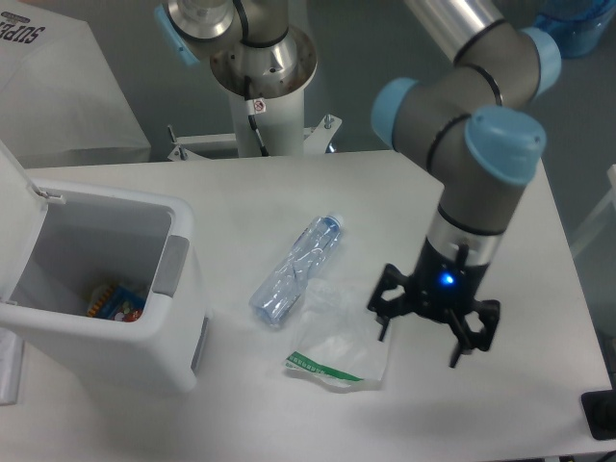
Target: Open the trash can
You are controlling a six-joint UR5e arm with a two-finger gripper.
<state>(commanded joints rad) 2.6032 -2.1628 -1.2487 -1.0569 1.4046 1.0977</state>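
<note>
The white trash can [178,332] stands at the left of the table with its lid [14,178] swung up and back, so the inside shows. A colourful wrapper [114,300] lies at its bottom. A grey push tab [170,265] sits on the right rim. My gripper [423,339] hangs over the table well right of the can, fingers spread open, holding nothing.
A crushed clear plastic bottle [294,271] lies between the can and my gripper. A clear plastic bag [339,346] with a green strip lies just left of the fingers. The arm's base [258,67] stands behind the table. A black object [599,414] sits at the lower right corner.
</note>
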